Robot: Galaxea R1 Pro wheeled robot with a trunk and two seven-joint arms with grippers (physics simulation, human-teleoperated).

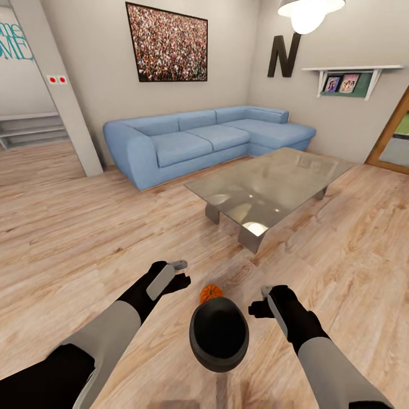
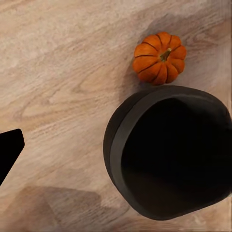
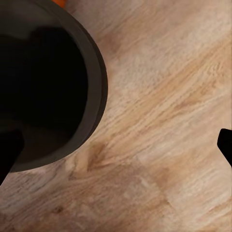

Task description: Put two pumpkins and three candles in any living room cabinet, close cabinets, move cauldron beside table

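Note:
The black cauldron (image 1: 218, 335) stands on the wood floor just in front of me, mouth up, also seen at close range as the cauldron (image 2: 169, 150) and the cauldron (image 3: 43, 82). One orange pumpkin (image 1: 210, 292) sits on the floor right against its far side, stem up; the pumpkin (image 2: 160, 58) is clear in the left wrist view. My left gripper (image 1: 182, 274) hovers open to the cauldron's left and my right gripper (image 1: 258, 301) open to its right, both holding nothing. The glass-topped table (image 1: 272, 182) stands a little beyond. The candles and the cabinet are out of view.
A blue corner sofa (image 1: 193, 139) lines the back wall behind the table. A grey pillar (image 1: 62, 96) stands at the left, with an opening to another room past it. A doorway (image 1: 395, 136) is at the right. Bare wood floor (image 1: 85, 238) stretches to the left.

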